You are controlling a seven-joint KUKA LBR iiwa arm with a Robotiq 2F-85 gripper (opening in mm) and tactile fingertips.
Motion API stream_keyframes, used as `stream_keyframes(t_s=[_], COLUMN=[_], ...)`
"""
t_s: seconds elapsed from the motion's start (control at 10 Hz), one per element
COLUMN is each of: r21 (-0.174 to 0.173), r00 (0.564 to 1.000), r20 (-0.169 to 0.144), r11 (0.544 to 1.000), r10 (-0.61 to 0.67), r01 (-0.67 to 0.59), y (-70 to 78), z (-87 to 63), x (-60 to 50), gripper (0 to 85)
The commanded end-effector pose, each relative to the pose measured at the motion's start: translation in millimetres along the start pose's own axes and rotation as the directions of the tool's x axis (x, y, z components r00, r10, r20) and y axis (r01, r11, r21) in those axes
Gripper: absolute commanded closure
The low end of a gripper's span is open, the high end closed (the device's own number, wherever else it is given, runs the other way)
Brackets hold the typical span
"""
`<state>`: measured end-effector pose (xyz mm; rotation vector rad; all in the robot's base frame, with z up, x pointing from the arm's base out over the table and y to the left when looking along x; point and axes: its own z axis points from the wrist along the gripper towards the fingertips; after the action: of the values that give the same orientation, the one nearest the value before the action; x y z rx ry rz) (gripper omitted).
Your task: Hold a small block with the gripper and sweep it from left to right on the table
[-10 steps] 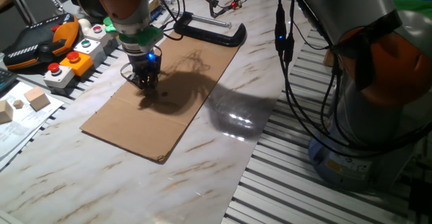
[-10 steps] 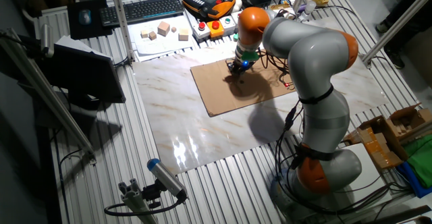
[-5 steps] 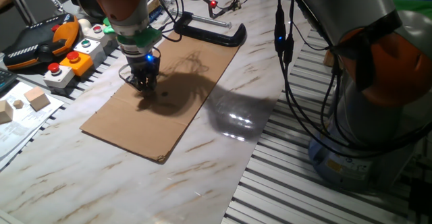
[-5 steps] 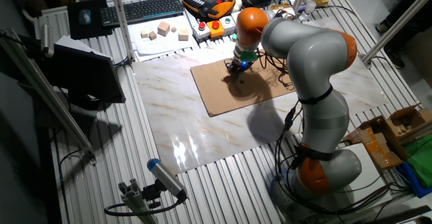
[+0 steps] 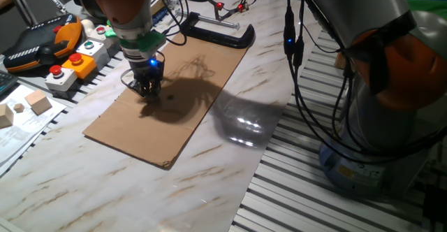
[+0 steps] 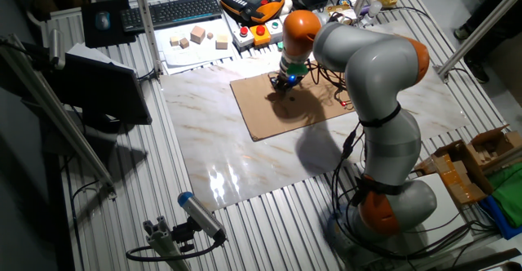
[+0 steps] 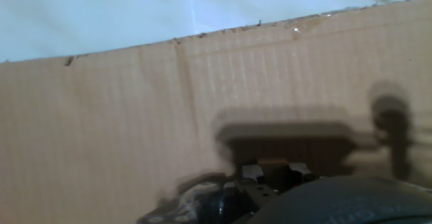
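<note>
One small block [image 7: 273, 162] sits between pincer [image 5: 148, 92] fingertips.

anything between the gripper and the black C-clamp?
Only bare cardboard sheet lies between the gripper and the C-clamp, plus the arm's shadow; this shows in one fixed view.

table [image 5: 209, 183]: white, brown veins | cardboard sheet [image 5: 174, 120]: plain tan | pincer [image 5: 147, 91]: black (blue light)

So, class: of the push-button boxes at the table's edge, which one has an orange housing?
The box with the red button, orange-bodied, between two pale boxes: one with a green button, one with a red button.
</note>
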<state>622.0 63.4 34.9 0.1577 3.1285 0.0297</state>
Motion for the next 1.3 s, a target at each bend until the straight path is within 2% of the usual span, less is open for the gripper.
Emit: stream_keyframes(t_s=[0.0,0.4,1.1,1.2], r21=[0.0,-0.001,-0.011,0.004], r00=[1.0,1.0,1.0,1.0], r20=[0.003,0.006,0.006,0.002], r11=[1.0,1.0,1.0,1.0], r10=[0.003,0.005,-0.004,-0.002], r01=[-0.003,-0.005,0.004,0.002], y=[2.2,10.8,13.2,13.2], z=[-0.6,-1.9,0.5,0.5], x=[0.3,3.0,2.0,2.0], gripper=[84.3,84.3,84.3,84.3])
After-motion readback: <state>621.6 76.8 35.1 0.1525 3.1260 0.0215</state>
